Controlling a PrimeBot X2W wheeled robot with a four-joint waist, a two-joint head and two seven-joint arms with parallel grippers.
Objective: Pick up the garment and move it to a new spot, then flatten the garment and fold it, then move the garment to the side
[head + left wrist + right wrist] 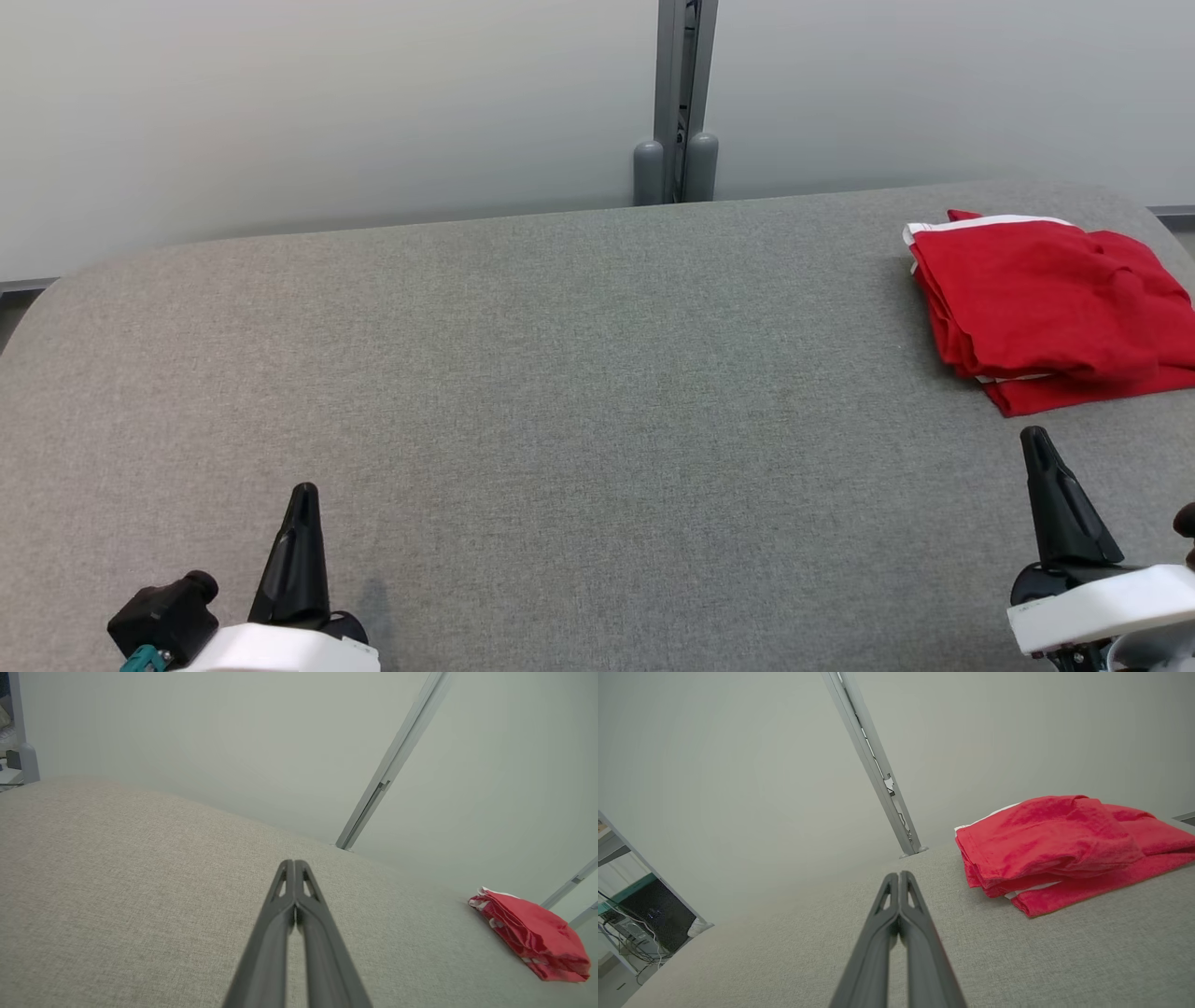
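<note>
red garment [1046,313], folded into a rumpled stack with white trim, lies just ahead of the right claw [1034,439]; right claw and left claw [304,493] both pressed together, empty.

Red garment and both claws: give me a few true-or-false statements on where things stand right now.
1. The red folded cloth garment with white trim lies at the right end of the grey fabric-covered table. True.
2. The right claw grips the garment. False: it is shut on nothing, short of the garment.
3. The left claw stands open. False: its fingers are pressed together, empty.
4. The garment lies folded in layers. True.
</note>
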